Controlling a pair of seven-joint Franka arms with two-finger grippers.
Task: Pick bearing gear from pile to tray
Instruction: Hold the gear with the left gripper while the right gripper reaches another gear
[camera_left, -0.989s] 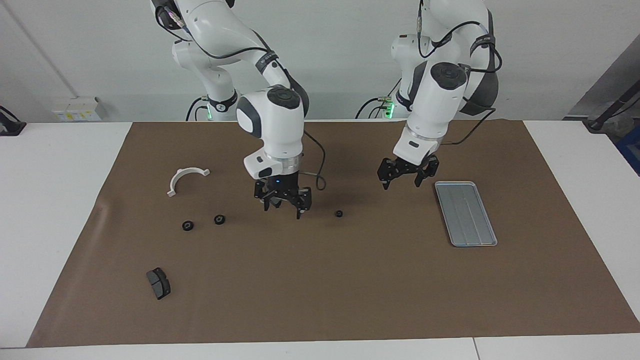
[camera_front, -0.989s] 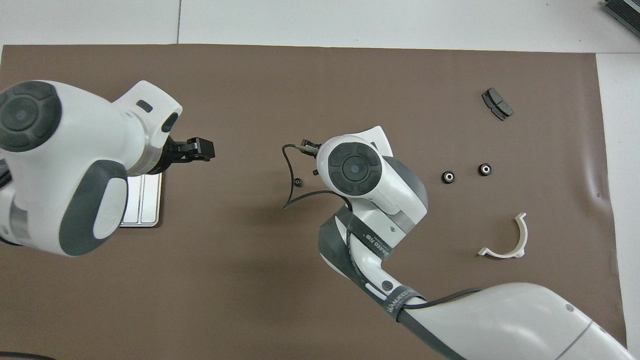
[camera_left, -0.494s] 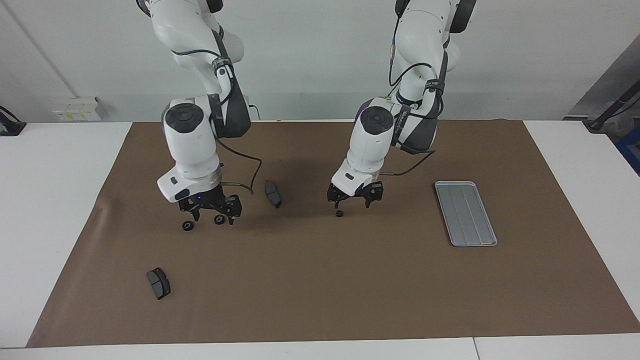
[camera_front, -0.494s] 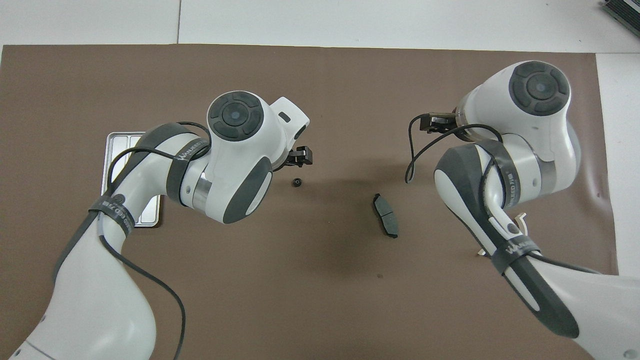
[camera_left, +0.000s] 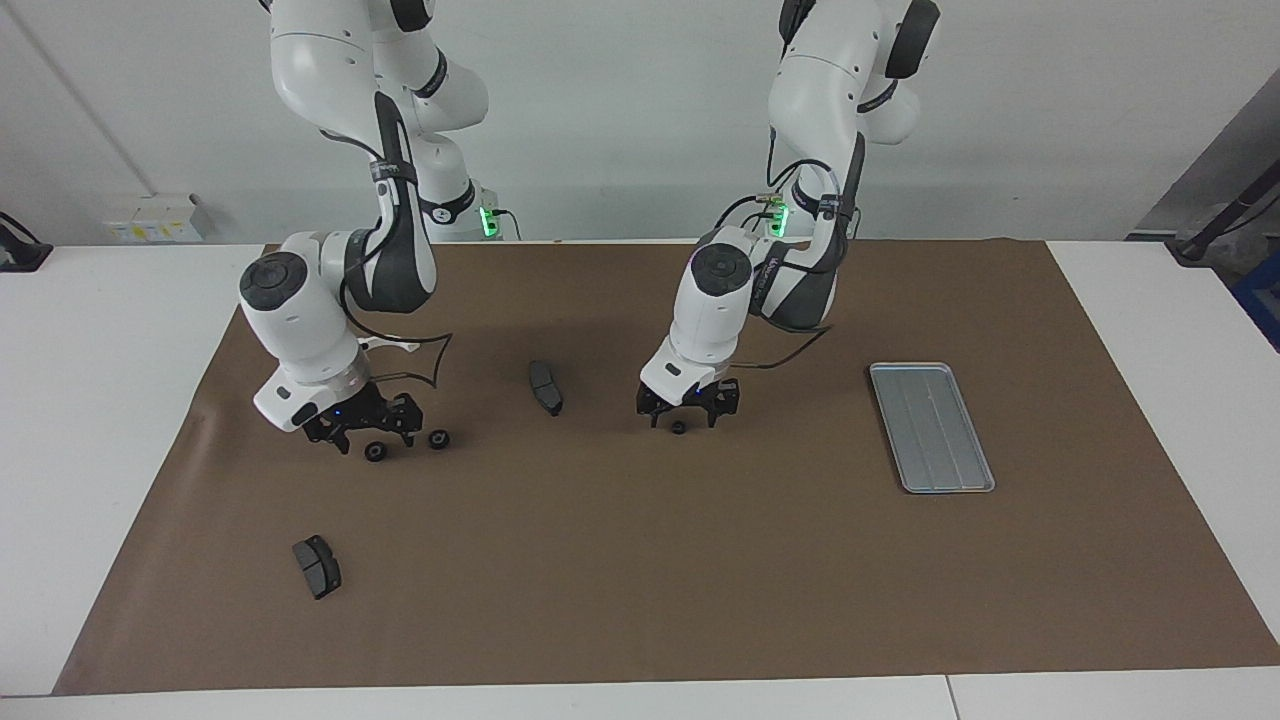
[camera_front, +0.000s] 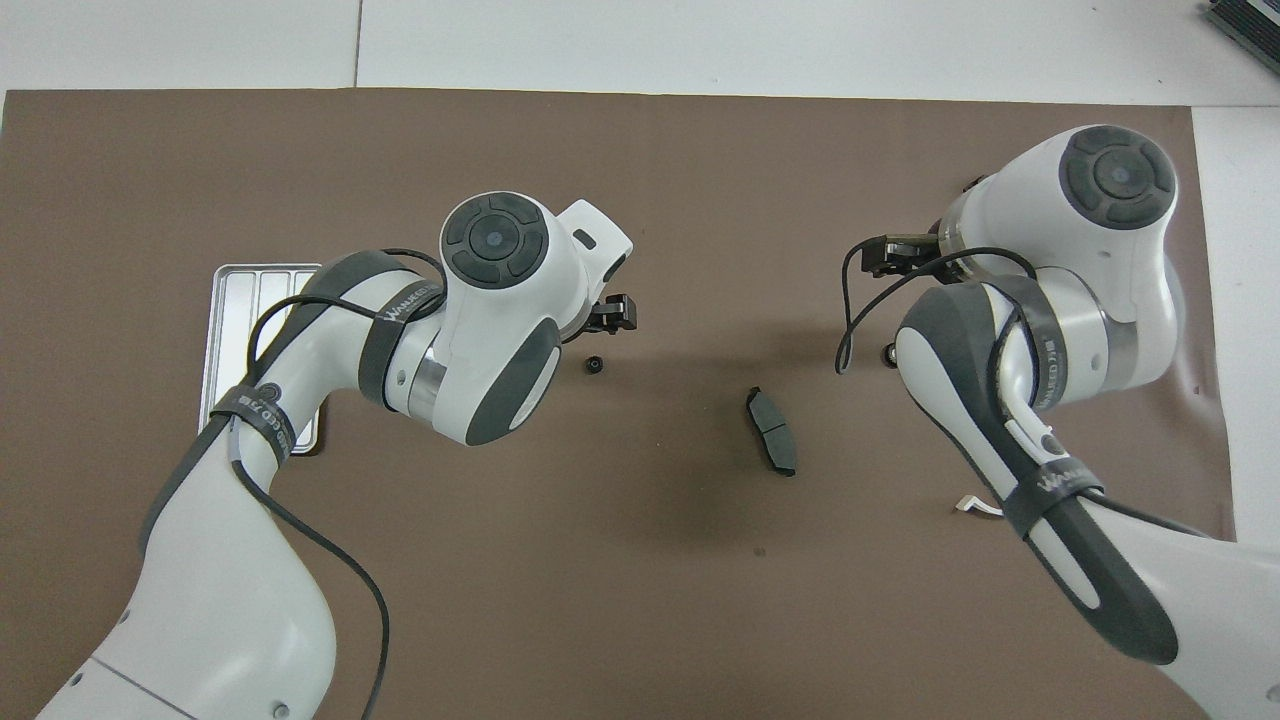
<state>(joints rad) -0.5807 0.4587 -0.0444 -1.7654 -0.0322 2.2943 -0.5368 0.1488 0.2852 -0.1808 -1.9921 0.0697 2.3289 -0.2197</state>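
Observation:
Three small black bearing gears lie on the brown mat. One gear (camera_left: 678, 428) (camera_front: 595, 366) sits mid-table, and my left gripper (camera_left: 685, 417) (camera_front: 610, 316) hangs low over it, open, with a finger on either side. The other two gears (camera_left: 376, 452) (camera_left: 438, 439) lie toward the right arm's end. My right gripper (camera_left: 372, 437) is open just above them, holding nothing. In the overhead view the right arm hides most of this pair; one gear (camera_front: 888, 352) peeks out. The silver tray (camera_left: 930, 427) (camera_front: 235, 300) lies toward the left arm's end and holds nothing.
A dark brake pad (camera_left: 546, 387) (camera_front: 771, 445) lies between the two grippers. A second pad (camera_left: 317, 566) lies farther from the robots, toward the right arm's end. The white curved bracket (camera_left: 392, 345) (camera_front: 975, 505) is mostly hidden by the right arm.
The right gripper swung from mid-table toward its own end and sank over the two gears, uncovering a brake pad. The left gripper moved from beside the tray down around the single gear.

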